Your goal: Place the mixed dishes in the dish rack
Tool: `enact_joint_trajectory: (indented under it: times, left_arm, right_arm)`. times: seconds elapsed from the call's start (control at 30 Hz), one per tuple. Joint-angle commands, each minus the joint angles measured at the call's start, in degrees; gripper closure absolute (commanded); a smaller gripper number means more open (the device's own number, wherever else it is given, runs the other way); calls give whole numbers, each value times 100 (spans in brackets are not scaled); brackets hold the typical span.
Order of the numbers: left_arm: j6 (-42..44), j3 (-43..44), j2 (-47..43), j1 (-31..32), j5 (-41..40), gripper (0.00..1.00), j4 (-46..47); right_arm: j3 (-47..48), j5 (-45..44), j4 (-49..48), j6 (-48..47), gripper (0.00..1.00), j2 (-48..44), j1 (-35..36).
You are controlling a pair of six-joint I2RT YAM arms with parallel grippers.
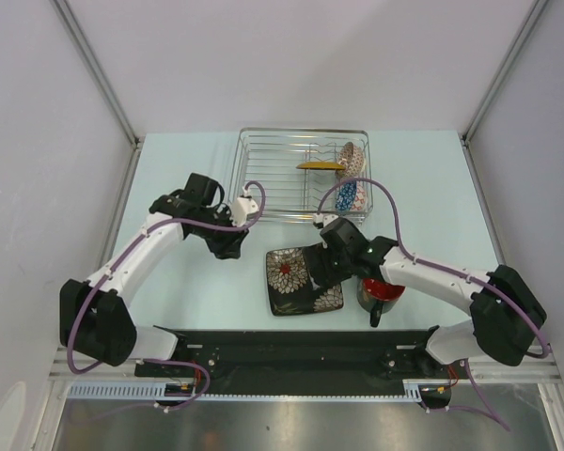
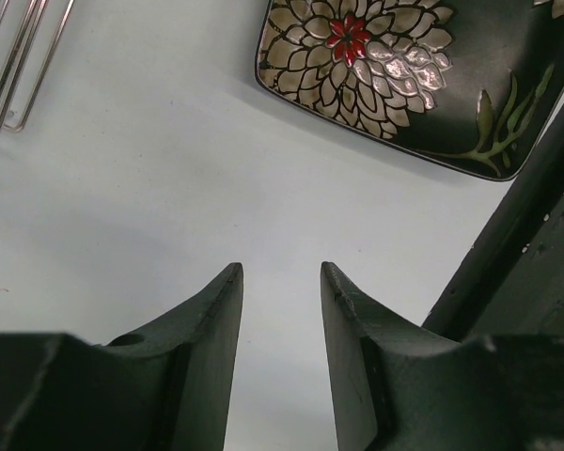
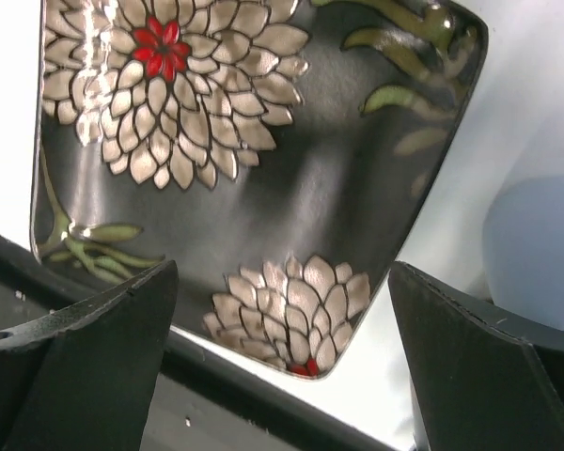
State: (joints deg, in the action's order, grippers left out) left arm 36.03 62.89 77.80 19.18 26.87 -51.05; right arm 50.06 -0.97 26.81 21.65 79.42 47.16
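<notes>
Seeing right pincer [image 3: 284, 272] spread wide over the flowered dark square plate [image 1: 291, 279], which lies flat on the worktop [image 1: 432, 188] just near of the dish rack [image 1: 254, 178]; nothing gripped. Left pincer [image 2: 280, 272] hangs over bare worktop left of the plate, fingers slightly parted, empty. I've got the pinkish bowl [image 1: 352, 158], blue bowl [image 1: 348, 195] and a yellow-faced piece [image 1: 320, 165] standing in the rack's right half; dark mug [image 1: 381, 291], red inside, sits just right of the plate.

Light gleams off the glossy glazed dark square plate [image 3: 310, 188] with pale flowers, set against a smooth matt pale-blue table [image 1: 216, 291], a shiny silver metal-wire dish rack [image 1: 273, 178] and the matt black plastic fingers [image 2: 211, 324] of the left gripper [image 2: 280, 271].
</notes>
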Motion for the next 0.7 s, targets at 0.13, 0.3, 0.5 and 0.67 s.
enact_joint_trajectory:
  times: [0.13,0.3,0.5,0.67]
  left_arm:
    - [229,-163,-379,33,-129,56,95]
    - [273,-225,-371,33,-147,56,104]
    - [264,-313,-353,33,-103,56,183]
    - [246,-322,-344,33,-59,56,235]
  right_arm:
    - [-357,-430,-755,261,0,469,180]
    - [-427,-562,-791,252,0,636,268]
    - [-322,-535,-686,147,0,259,276]
    - [-260,-921,-282,138,0,-93,268]
